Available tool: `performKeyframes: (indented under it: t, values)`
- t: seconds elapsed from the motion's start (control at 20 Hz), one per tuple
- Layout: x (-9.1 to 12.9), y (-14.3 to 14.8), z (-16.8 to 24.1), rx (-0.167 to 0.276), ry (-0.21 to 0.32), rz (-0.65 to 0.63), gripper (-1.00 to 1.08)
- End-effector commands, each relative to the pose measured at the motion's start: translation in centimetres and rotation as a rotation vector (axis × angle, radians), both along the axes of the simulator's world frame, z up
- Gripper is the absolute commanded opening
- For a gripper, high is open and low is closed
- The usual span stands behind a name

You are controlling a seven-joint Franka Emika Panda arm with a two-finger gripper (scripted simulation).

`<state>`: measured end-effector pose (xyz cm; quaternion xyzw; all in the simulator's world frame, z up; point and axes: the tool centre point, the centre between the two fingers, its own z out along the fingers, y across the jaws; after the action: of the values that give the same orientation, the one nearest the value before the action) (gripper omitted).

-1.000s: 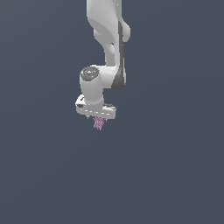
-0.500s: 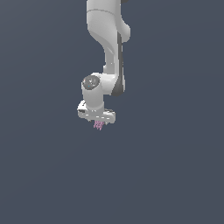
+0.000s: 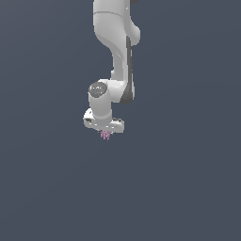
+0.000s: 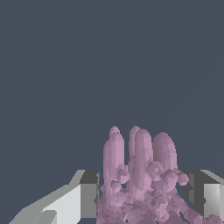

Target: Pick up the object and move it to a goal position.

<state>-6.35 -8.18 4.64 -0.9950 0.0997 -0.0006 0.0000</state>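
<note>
The object is a tiny pink-purple spiky cluster that pokes out below the white gripper in the exterior view. The gripper hangs from the white arm and is shut on the object, which still rests on the ground. In the wrist view the object fills the space between the two grey fingers, with several rounded lobes sticking out past the fingertips. The fingertips themselves are hidden in the exterior view.
A plain dark grey-blue background surrounds the arm in both views. The white arm comes down from the top of the exterior view. No other object shows.
The gripper has moved down a little in the exterior view. The object stays between the fingers.
</note>
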Motion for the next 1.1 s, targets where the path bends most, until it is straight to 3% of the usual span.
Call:
performKeyframes:
  t: [0.0, 0.5, 1.05]
  values:
    - [0.0, 0.0, -0.1, 0.000, 0.001, 0.000, -1.00]
    - [-0.6, 1.6, 1.2, 0.000, -0.001, 0.001, -1.00]
    - [-3.1, 8.6, 6.7, 0.000, 0.000, 0.000, -1.00]
